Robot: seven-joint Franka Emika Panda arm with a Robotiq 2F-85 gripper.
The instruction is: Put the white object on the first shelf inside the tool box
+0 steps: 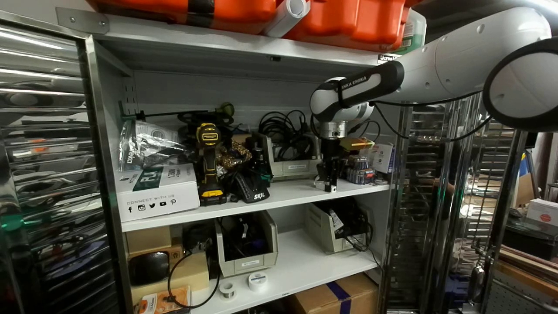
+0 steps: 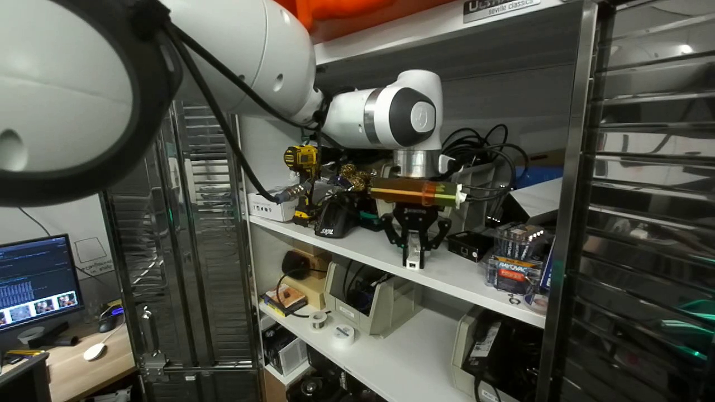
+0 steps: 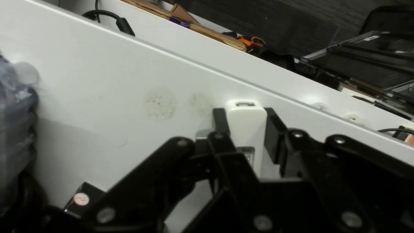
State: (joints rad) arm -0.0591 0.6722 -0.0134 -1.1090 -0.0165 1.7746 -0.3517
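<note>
The white object point(image 3: 247, 124) is a small, narrow block with a slot in its end and a dark label window. My gripper point(image 3: 245, 119) has a black finger against each side of it. In an exterior view the white object point(image 2: 414, 254) lies flat between the fingertips of the gripper point(image 2: 413, 259). Only a small white end of it point(image 1: 334, 189) shows in an exterior view, by the gripper point(image 1: 327, 186). The gripper points down over the first shelf point(image 1: 285, 197), a pale grey board, near its front edge. Whether the object touches the board I cannot tell.
A battery pack point(image 2: 513, 271) and a small black box point(image 2: 469, 245) stand beside the gripper. A grey bin of cables point(image 1: 294, 168), a yellow drill point(image 1: 210, 165) and a white box point(image 1: 159, 192) share this board. Bins and spools point(image 1: 258, 281) stand below.
</note>
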